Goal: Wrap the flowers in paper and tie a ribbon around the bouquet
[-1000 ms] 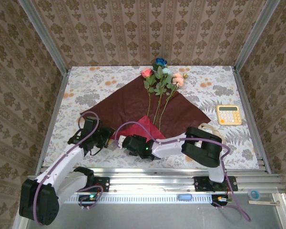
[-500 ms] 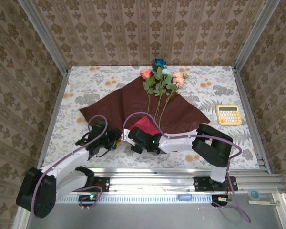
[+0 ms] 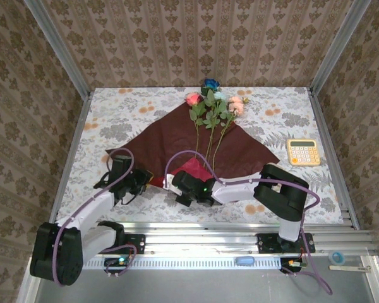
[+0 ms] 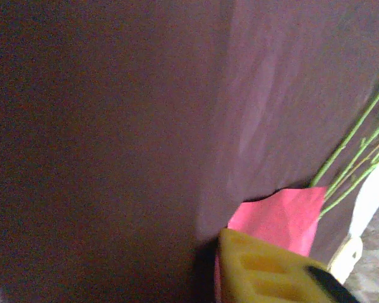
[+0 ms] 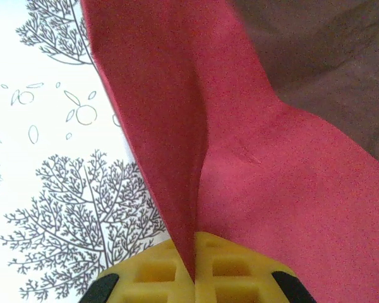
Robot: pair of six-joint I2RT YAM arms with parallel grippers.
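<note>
The dark red paper [image 3: 170,139] lies flat on the tablecloth with the flowers [image 3: 211,110] across it, heads at the far corner. Its near corner [image 3: 191,169] is folded up, showing a brighter red underside. My right gripper [image 3: 180,184] is shut on that corner; in the right wrist view the paper [image 5: 271,189] runs down between the yellow pads of the right gripper [image 5: 194,278]. My left gripper [image 3: 144,179] sits at the sheet's near left edge. One yellow finger [image 4: 259,268] shows there on the paper [image 4: 114,126], beside the green stems [image 4: 350,136]. The ribbon is hidden.
A yellow calculator [image 3: 302,151] lies at the right of the table. Patterned walls and metal posts close in the table on three sides. The rail [image 3: 208,243] holding the arm bases runs along the near edge.
My left gripper has moved only slightly at the paper's near left edge. My right gripper has shifted a little right and away, still holding the folded corner.
</note>
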